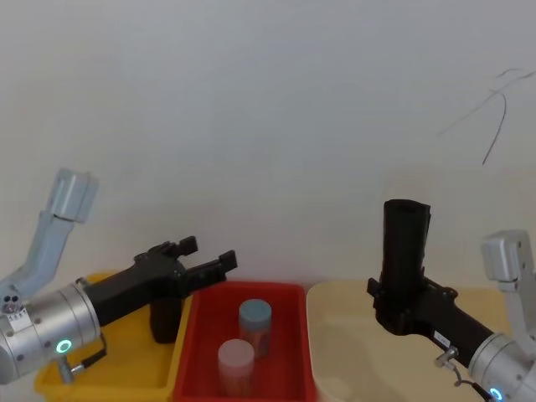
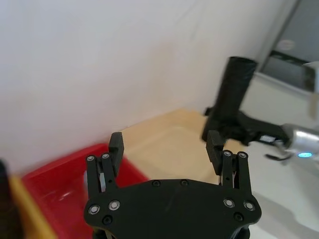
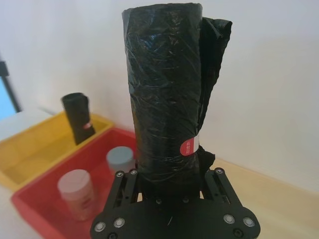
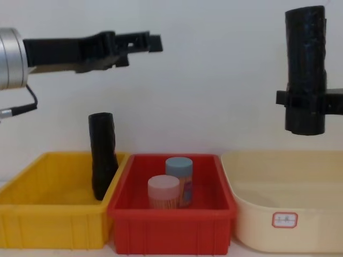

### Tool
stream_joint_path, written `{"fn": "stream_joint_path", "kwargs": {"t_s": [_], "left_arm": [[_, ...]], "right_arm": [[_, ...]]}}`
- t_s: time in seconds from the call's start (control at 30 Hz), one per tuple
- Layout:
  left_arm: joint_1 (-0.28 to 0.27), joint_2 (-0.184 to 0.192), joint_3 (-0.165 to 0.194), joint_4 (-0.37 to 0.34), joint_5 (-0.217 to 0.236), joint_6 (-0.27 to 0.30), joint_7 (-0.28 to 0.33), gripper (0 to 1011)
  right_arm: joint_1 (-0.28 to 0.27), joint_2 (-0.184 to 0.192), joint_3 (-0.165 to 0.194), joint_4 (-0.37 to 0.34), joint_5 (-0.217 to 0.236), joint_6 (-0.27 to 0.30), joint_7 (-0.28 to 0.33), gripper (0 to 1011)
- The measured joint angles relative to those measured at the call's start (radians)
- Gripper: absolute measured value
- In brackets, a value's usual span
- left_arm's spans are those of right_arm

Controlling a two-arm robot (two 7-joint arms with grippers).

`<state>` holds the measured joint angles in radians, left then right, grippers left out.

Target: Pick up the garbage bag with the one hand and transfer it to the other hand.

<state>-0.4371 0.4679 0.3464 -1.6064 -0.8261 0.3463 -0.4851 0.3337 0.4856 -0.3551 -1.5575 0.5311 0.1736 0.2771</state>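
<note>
The garbage bag, a thick black roll of wrinkled plastic with a small red sticker, stands upright in the air above the cream tub. My right gripper, on the arm with the blue light, is shut around its lower part. In the chest view the garbage bag hangs high at the right, with the right gripper clamped low on it. My left gripper, on the arm with the green light, is open and empty, raised over the seam between the yellow and red bins. It points toward the garbage bag from well apart.
A slimmer black roll stands in the yellow bin at the left. The red bin in the middle holds a blue-lidded jar and a pink-lidded jar. A cream tub sits at the right. A white wall stands close behind.
</note>
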Motion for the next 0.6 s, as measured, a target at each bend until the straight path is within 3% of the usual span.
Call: {"fn": "stream_joint_path", "kwargs": {"t_s": [0.47,0.6], "left_arm": [[-0.017,-0.038,0.042,0.125,0.117,-0.025,0.183,1001],[-0.029,-0.054,0.056,0.172,0.147,-0.031,0.221,1002]], "right_arm": [[0.0,-0.022,0.01,0.038,-0.036,-0.002,-0.052,509],[-0.003,-0.025,0.012,0.042,-0.04,-0.002,-0.058,636]]}}
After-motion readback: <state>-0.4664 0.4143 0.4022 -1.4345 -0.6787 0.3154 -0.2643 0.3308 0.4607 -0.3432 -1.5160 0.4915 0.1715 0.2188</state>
